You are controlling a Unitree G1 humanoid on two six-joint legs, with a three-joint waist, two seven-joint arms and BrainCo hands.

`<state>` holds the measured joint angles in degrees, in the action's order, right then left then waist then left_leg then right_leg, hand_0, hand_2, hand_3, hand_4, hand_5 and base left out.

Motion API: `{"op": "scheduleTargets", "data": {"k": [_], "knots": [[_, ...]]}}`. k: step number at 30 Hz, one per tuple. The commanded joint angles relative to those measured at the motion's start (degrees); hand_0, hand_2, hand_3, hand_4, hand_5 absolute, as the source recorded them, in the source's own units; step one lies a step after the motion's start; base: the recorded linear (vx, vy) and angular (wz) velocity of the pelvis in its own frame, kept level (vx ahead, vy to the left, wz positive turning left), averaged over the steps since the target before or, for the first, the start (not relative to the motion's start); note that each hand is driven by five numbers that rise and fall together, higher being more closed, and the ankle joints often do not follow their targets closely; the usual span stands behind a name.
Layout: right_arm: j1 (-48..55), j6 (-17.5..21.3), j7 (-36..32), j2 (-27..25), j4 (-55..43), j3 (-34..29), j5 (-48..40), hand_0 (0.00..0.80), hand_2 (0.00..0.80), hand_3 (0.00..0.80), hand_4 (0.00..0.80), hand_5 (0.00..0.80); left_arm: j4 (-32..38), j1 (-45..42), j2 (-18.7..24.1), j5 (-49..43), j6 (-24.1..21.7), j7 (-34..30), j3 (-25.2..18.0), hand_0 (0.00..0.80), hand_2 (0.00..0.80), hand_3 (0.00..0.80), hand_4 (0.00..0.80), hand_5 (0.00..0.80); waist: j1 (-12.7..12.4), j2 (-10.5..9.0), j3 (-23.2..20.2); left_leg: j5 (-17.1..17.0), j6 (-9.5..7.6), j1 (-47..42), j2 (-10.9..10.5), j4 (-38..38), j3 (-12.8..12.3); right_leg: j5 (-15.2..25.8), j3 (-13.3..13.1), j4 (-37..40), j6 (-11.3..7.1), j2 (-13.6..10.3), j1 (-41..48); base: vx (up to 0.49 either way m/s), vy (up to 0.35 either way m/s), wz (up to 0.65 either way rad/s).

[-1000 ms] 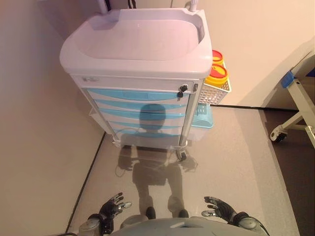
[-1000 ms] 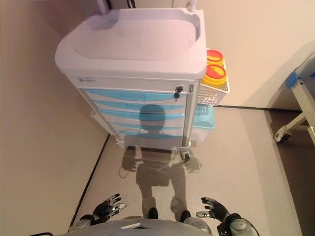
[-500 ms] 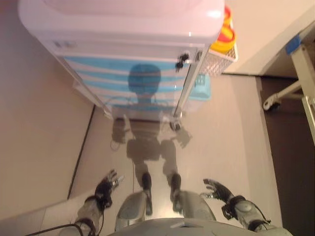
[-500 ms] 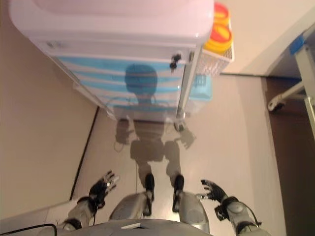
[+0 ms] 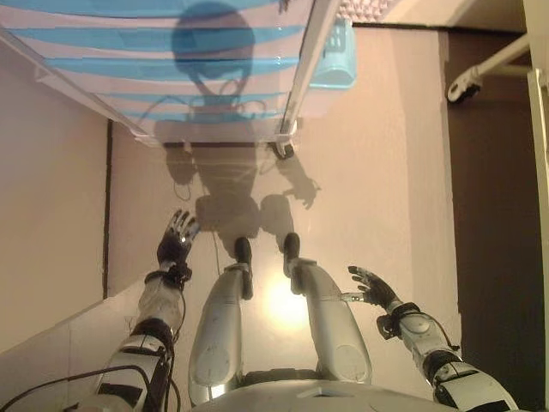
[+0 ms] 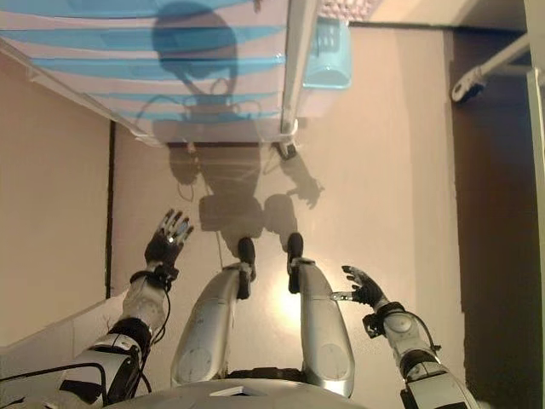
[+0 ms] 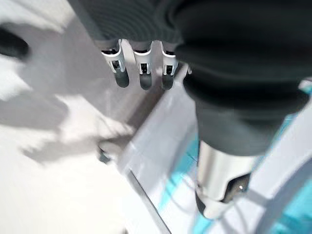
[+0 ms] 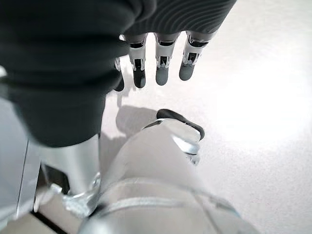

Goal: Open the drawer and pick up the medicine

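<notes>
Zero progress: cart drawers [image 5: 154, 60] all closed, no medicine visible, left hand [image 5: 176, 240] and right hand [image 5: 371, 287] both empty with fingers relaxed, well short of cart.

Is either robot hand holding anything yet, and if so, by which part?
Nothing is held. The left robot hand and the right robot hand both hang open and empty above the floor, short of the white trolley with pale blue drawers.
</notes>
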<state>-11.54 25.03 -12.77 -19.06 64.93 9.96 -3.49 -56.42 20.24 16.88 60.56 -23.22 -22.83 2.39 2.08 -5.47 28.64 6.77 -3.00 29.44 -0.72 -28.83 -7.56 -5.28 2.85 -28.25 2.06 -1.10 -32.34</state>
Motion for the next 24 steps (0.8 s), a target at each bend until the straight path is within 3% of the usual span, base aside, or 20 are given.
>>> {"op": "scheduleTargets", "data": {"k": [1, 8, 13, 19, 24], "knots": [[5.5, -0.6, 1.2, -1.5, -4.1, 4.4, -1.9, 0.0, 0.0, 0.0, 0.0, 0.0, 6.1, -0.2, 1.9, 9.5, -3.4, -4.2, -1.3, 0.0, 0.0, 0.0, 0.0, 0.0, 1.3, -0.2, -3.1, 6.7, -2.39, 2.8, -2.2, -3.8, 0.1, -0.6, 0.1, 0.2, -3.64, 1.8, -2.2, 0.078, 0.055, -0.22], [8.2, -2.2, 1.8, -2.4, -8.1, 5.7, -4.2, 0.0, 0.0, 0.0, 0.0, 0.0, 9.5, 9.7, 7.5, 21.2, -2.2, -7.0, -3.8, 0.0, 0.0, 0.0, 0.0, 0.0, 4.1, -1.23, -2.8, 8.8, -2.39, 7.7, -1.4, -9.4, -0.7, 1.0, -2.7, -0.6, -3.59, 2.8, -5.7, 0.008, 0.036, -0.22], [9.2, -2.5, 2.4, -3.0, -9.3, 7.7, -5.5, 0.0, 0.0, 0.0, 0.0, 0.0, 8.9, 20.4, 12.2, 30.3, -0.9, -5.0, -4.9, 0.0, 0.0, 0.0, 0.0, 0.0, 6.2, -1.93, -3.0, 10.0, -2.09, 10.5, -0.6, -13.3, -1.1, 1.6, -4.2, -1.3, -3.31, 3.4, -7.4, 0.035, 0.0, -0.12], [8.8, -3.3, 3.7, -4.1, -10.0, 10.2, -6.2, 0.0, 0.0, 0.0, 0.0, 0.0, 7.9, 30.5, 16.3, 36.3, -3.1, -2.6, -2.8, 0.0, 0.0, 0.0, 0.0, 0.0, 7.5, -2.25, -2.6, 10.2, -1.3, 14.3, 0.2, -16.7, -0.9, 1.9, -4.7, -2.9, -2.6, 3.8, -10.1, 0.003, 0.003, -0.07], [8.8, -4.5, 3.4, -5.1, -11.2, 11.1, -8.5, 0.0, 0.0, 0.0, 0.0, 0.0, 9.5, 36.0, 18.8, 34.1, -5.9, 0.1, 0.6, 0.0, 0.0, 0.0, 0.0, 0.0, 7.6, -2.48, -1.8, 9.9, -0.93, 16.1, 0.0, -17.8, -0.3, 2.1, -4.7, -3.5, -2.24, 4.0, -11.5, -0.004, -0.006, 0.02]]}}
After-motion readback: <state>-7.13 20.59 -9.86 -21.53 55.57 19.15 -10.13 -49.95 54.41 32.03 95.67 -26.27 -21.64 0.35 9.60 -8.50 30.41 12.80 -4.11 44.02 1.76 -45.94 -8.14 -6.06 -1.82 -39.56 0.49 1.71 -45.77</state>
